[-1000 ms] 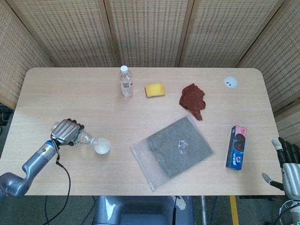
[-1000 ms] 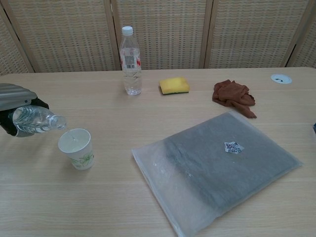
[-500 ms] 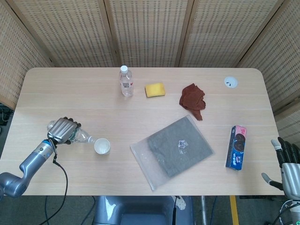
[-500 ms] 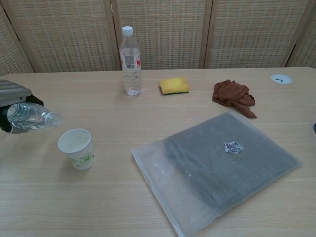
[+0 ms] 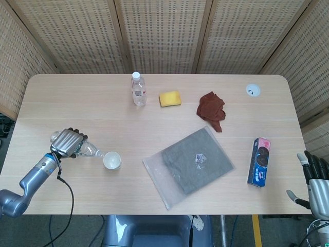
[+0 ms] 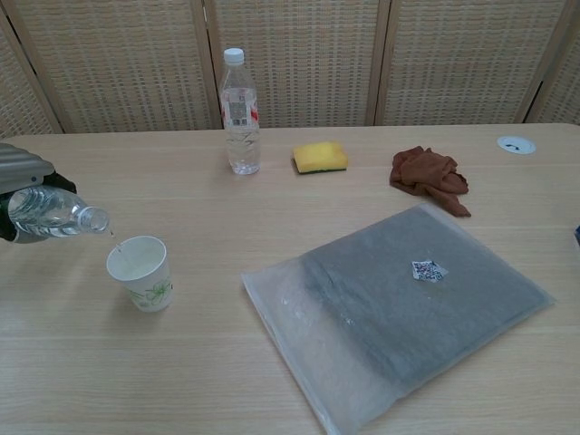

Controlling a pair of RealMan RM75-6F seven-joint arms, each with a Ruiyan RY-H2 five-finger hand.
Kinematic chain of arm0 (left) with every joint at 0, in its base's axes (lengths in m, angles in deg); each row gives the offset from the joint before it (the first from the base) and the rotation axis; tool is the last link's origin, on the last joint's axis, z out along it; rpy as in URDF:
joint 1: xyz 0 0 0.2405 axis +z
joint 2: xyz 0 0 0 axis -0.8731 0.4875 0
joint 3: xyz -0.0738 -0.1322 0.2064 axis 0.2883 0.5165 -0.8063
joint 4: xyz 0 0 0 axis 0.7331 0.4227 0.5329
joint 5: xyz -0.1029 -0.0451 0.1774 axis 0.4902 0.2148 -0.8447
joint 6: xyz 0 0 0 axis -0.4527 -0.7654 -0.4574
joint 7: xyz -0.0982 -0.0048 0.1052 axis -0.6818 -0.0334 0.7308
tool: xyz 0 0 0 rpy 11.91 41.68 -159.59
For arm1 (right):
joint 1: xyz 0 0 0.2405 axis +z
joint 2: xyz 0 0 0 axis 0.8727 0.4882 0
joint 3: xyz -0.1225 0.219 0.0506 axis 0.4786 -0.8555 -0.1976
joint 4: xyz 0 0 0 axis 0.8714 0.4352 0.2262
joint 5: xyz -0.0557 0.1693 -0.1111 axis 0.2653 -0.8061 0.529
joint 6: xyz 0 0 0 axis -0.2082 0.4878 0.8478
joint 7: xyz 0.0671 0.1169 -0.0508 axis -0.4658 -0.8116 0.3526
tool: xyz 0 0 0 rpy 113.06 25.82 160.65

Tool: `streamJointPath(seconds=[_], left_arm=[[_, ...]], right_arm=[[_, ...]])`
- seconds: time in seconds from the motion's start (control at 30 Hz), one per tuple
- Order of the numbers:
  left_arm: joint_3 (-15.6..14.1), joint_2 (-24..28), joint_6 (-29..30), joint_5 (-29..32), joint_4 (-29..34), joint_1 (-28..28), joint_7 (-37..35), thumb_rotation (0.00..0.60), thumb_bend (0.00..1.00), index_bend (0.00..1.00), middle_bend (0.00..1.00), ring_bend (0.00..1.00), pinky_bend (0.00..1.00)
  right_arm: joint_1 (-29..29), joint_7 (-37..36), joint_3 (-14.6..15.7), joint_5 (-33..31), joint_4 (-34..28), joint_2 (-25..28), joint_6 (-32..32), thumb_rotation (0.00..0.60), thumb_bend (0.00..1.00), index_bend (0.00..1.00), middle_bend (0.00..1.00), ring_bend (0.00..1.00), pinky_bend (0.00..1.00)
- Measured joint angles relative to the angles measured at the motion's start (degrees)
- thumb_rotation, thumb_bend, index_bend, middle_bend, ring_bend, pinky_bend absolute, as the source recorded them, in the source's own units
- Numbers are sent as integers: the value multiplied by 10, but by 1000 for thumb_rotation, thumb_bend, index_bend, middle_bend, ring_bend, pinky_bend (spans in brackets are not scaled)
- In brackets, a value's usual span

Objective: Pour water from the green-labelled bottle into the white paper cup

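Observation:
My left hand [image 5: 66,143] grips a clear water bottle [image 5: 88,150] lying nearly level, its open mouth pointing right. The hand covers the label, so its colour is hidden. In the chest view the bottle [image 6: 53,211] hovers just left of the white paper cup [image 6: 139,272], with a small drop falling from its mouth toward the rim. The cup [image 5: 112,160] stands upright near the table's front left. My left hand [image 6: 20,170] shows at the chest view's left edge. My right hand [image 5: 314,180] hangs off the table's front right with fingers apart, holding nothing.
A second capped bottle [image 5: 138,89] stands at the back, with a yellow sponge [image 5: 169,98] and a brown cloth [image 5: 211,109] to its right. A grey pouch in a clear bag [image 5: 190,164] lies mid-table. A cookie box [image 5: 259,161] lies at the right.
My left hand has drawn the bottle a little to the left, off the cup. The thin stream into the cup has stopped; only a drop falls now.

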Motion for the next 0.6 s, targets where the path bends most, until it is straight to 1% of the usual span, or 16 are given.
streamJointPath(seconds=[0.23,0.37,0.47,0.6], left_arm=[[1,-1,3,1,1,2,-5,600,590,609,527,354,438],[3,-1,5,4,4,4,-25,600,590,610,527,354,438],[8,2,5,9,10,6,-53,600,590,613,527,354,438],[13,12,4,11,18,9,-123,600,590,616,527,354,438]], right_arm=[[0,-1,0,1,0,1,1,600,0,0,0,0,0],[-1,-2,0,1,0,1,1,600,0,0,0,0,0],[-1,-3,0,1,0,1,2,600,0,0,0,0,0],[0,-1,1,2,0,1,0,600,0,0,0,0,0]])
